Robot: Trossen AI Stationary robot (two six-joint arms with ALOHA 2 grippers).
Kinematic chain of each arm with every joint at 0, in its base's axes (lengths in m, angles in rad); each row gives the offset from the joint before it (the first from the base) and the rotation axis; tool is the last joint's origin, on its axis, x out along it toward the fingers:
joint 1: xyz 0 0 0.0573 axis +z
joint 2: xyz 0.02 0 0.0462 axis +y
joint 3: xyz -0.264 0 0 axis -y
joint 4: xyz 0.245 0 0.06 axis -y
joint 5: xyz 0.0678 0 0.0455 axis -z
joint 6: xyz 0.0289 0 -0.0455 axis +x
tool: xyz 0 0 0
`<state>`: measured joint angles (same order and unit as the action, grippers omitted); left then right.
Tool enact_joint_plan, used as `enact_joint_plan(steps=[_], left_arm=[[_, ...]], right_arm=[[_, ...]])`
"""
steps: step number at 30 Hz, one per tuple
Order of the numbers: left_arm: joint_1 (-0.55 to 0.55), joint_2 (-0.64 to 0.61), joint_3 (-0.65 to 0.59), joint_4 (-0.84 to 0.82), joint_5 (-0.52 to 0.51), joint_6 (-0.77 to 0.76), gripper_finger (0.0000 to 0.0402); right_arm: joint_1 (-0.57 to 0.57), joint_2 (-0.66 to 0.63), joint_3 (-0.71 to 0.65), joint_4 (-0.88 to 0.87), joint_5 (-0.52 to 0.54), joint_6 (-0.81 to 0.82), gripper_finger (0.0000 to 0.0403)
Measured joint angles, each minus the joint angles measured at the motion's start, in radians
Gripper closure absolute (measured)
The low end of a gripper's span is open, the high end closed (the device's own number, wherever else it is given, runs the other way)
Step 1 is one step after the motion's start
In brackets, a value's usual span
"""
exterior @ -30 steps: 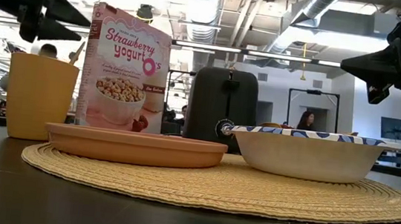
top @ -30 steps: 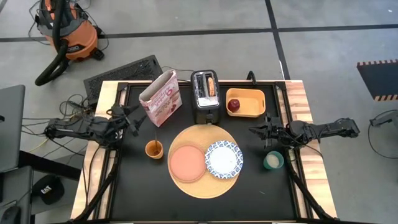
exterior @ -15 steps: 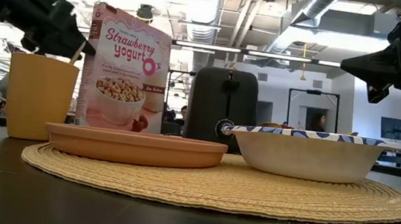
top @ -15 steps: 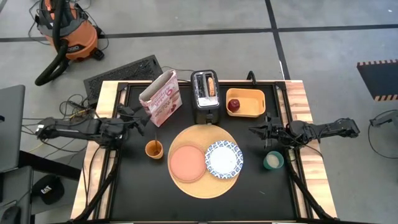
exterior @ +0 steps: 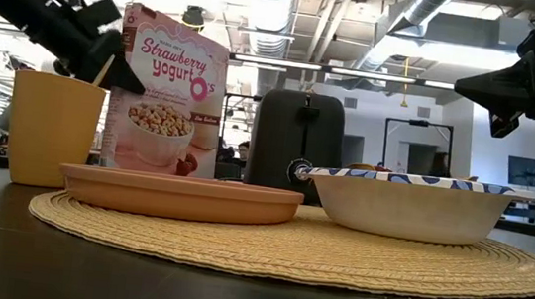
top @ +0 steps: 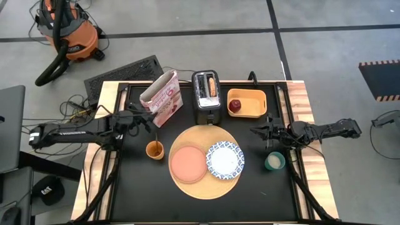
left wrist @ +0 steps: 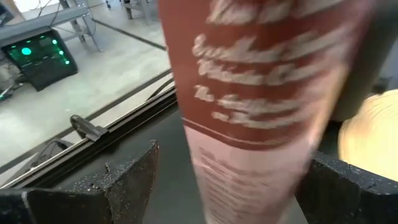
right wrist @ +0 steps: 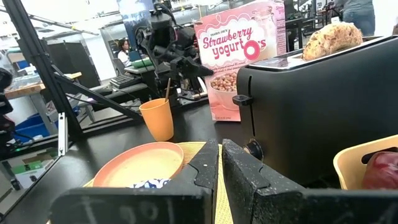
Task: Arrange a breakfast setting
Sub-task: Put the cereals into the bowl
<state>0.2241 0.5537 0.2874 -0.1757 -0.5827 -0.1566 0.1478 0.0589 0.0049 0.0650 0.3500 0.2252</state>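
The cereal box (top: 162, 98) stands upright at the far left, beside the black toaster (top: 207, 97), which holds the round toasted bread (top: 213, 85). My left gripper (top: 150, 124) is open; its fingers (left wrist: 124, 180) stand on either side of the box's narrow side (left wrist: 249, 124), and no touch shows. The woven straw placemat carries the salmon-pink plate (top: 188, 164) and the blue-and-white dish (top: 225, 159). The red apple (top: 235, 105) lies in the yellow tray (top: 253, 102). A slim golden spoon (right wrist: 166, 89) stands in the orange cup (top: 155, 149). My right gripper (top: 255, 132) is shut and empty, right of the placemat.
A small teal cup (top: 274, 161) stands near the table's right edge, just in front of my right arm. The orange cup stands close in front of my left gripper. The black tabletop (top: 144, 194) shows bare at the near left.
My left gripper has gone toward the table's right edge and a little down, up to the cereal box, so that the box's narrow side now stands between its open fingers. The box has stayed in place.
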Motion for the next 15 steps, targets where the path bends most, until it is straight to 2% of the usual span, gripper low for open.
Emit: enact_joint_plan(steps=[8, 11, 15], left_arm=[[0.125, 0.138, 0.0, 0.072, 0.174, 0.062, 0.0091], [0.14, 0.174, 0.0, 0.076, 0.186, 0.076, 0.0126], [0.142, 0.205, 0.0, 0.079, 0.187, 0.099, 0.0208]], right_arm=[[0.0, 0.0, 0.0, 0.0, 0.0, -0.001, 0.0352], [0.0, 0.0, 0.0, 0.0, 0.0, 0.0, 0.0352], [0.0, 0.0, 0.0, 0.0, 0.0, 0.003, 0.0352]])
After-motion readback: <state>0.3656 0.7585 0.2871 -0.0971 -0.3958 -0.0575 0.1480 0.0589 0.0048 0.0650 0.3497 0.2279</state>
